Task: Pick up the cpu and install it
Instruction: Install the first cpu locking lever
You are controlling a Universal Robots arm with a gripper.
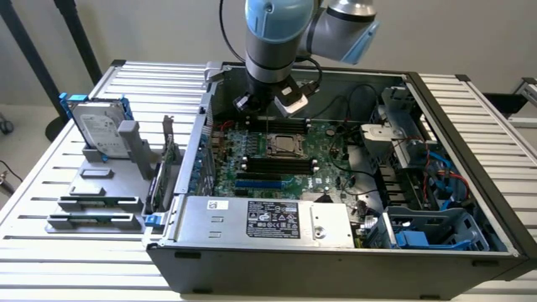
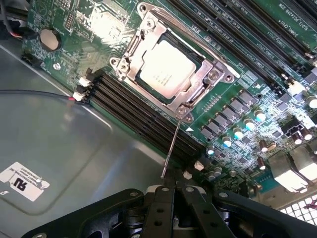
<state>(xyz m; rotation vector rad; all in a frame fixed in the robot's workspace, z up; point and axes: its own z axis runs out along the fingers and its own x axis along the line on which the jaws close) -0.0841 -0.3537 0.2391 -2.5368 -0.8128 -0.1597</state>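
The cpu (image 2: 166, 67), a square chip with a silvery top, lies flat inside the metal socket frame (image 2: 208, 74) on the green motherboard (image 2: 257, 59). In the exterior view the cpu (image 1: 282, 143) sits mid-board inside the open computer case (image 1: 336, 258). My gripper (image 1: 268, 104) hangs above the board's far edge, a little beyond the socket. In the wrist view its black fingers (image 2: 163, 203) meet with nothing between them, so the gripper (image 2: 174, 191) is shut and apart from the chip. A thin socket lever (image 2: 172, 148) runs from the frame towards the fingers.
Black memory slots (image 2: 133, 114) flank the socket. A power supply (image 1: 268, 220) fills the case's near side, and drive cages with blue cables (image 1: 436, 182) stand at the exterior view's right. A hard drive with blue bracket (image 1: 99, 129) and a grey fixture (image 1: 97, 201) stand outside at the left.
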